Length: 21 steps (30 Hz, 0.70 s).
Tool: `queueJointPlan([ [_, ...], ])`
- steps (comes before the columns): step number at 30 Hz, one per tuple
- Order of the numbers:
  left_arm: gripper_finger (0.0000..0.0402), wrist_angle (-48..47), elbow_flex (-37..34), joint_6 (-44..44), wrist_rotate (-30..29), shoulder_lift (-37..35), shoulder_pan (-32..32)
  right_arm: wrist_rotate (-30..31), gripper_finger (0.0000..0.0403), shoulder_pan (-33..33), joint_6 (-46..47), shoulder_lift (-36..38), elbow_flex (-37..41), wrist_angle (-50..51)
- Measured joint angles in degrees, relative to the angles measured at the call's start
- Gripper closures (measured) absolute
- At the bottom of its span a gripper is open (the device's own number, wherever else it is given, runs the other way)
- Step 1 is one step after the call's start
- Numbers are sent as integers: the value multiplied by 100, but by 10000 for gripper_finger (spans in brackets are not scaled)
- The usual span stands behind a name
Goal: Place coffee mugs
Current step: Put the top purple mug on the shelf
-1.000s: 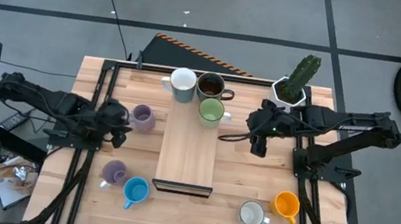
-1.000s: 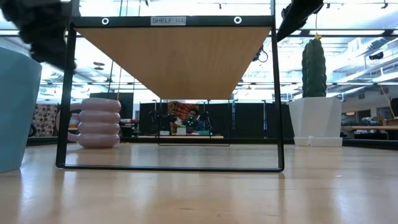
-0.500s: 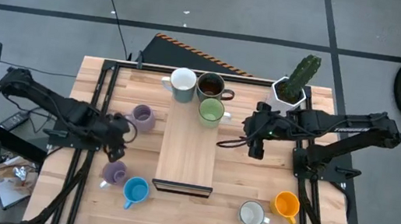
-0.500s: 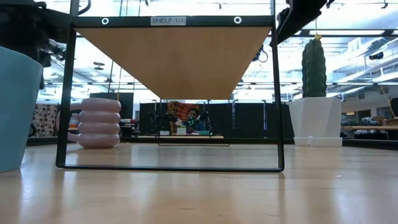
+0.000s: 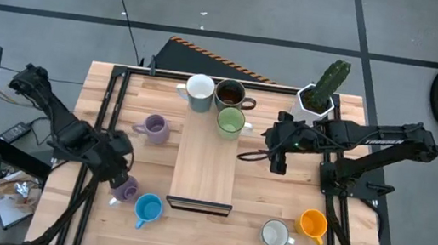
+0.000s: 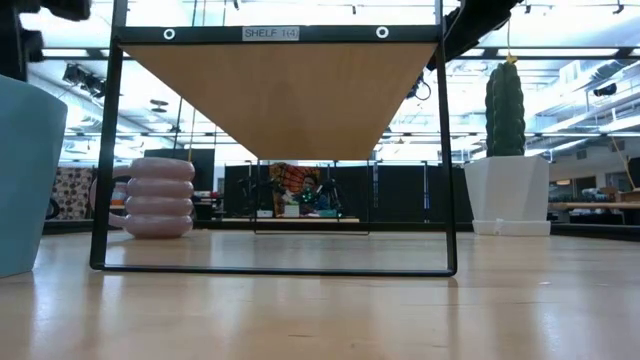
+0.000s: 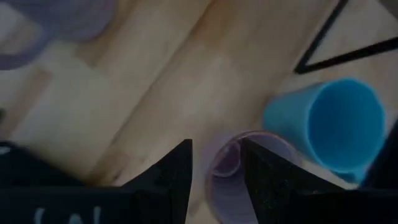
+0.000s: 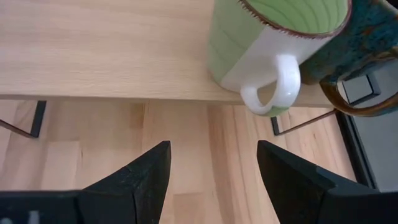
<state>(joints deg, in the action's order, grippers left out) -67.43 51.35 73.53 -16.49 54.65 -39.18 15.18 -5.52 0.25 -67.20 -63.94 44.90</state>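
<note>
— Wooden table (image 5: pixel 279 187), grey floor all round. Shelf (image 5: pixel 206 168) in the middle, three mugs at its far end: white (image 5: pixel 199 91), brown (image 5: pixel 230 95), green (image 5: pixel 230 121).

— And the left claw (image 5: pixel 115 168)?

— Over the table's left side, near the front. Fingers (image 7: pixel 176 180) parted, in the air above a lilac mug (image 5: pixel 124 187), not pinched on it. Blue mug (image 5: pixel 148 208) just past that one, toward the front edge, touching or nearly so in the wrist view. Second lilac mug (image 5: pixel 154 128) well behind the claw, bare wood between.

— Right claw (image 5: pixel 277 158)?

— Open, holding nothing, over clear wood just right of the shelf's long edge. Green mug's handle (image 8: pixel 271 89) sticking out over that edge, ahead of the fingers. Cactus pot (image 5: pixel 318 100) behind it at the far right corner.

— Room up front?

— Orange mug (image 5: pixel 313 224) and another white one (image 5: pixel 275 233) near the front edge, well forward of the right claw, open board between them and the shelf.
</note>
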Motion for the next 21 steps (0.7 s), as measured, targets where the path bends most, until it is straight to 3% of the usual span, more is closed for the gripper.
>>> queueJointPlan([
  [5, 260, -768, 173, 461, -757, 79, 28, -2, 158, 2, -252, 0, 0, -47],
  [9, 260, -949, 122, 138, -969, 79, 405, -28, 158, 69, -489, 0, 0, -86],
  [21, 303, -335, 35, -2871, -606, -468, 2782, -476, 158, 267, -595, 0, 0, -187],
])
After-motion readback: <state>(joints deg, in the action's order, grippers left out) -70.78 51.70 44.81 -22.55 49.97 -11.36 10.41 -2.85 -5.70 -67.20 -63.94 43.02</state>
